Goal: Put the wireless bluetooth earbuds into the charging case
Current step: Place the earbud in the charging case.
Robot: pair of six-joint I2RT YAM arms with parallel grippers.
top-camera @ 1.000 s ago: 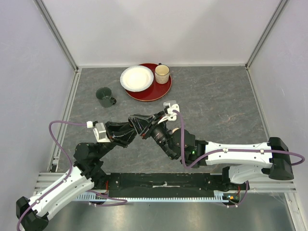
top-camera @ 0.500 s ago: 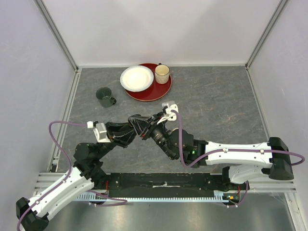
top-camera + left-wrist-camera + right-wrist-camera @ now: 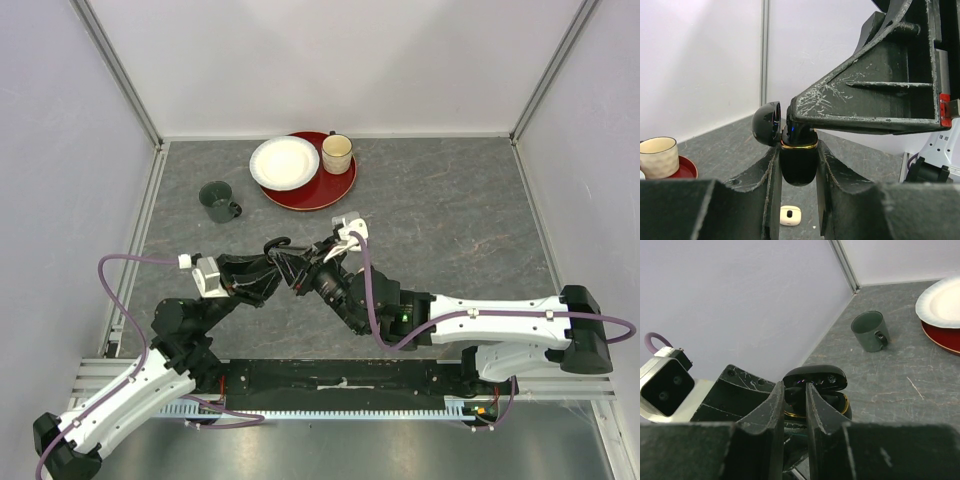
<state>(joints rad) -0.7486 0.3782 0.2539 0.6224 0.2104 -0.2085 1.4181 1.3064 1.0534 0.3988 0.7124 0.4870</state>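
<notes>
The grey table (image 3: 450, 220) sat inside pale walls. At far left stood a green mug (image 3: 218, 201), then a white plate (image 3: 284, 162) lying on a red tray (image 3: 335, 190), with a beige cup (image 3: 337, 153) on the tray's right side. Nearer the bases, the two arms met at the middle of the table. The left gripper (image 3: 798, 155) reached in from the left, grasping a black case (image 3: 798, 165) by its sides and holding it upright above the table. The case's lid (image 3: 766, 123) was flipped back to the left, and a gold rim ringed its mouth. The right gripper (image 3: 794, 387) came in from the right and pointed sideways into that mouth, clenched, with only a thin slit between its fingers (image 3: 775, 400). Whether those tips pinched an earbud could not be told, since everything at the mouth was black on black. In the left wrist view, a small cream case (image 3: 789, 215) lay on the table below the held one, well apart from it.
</notes>
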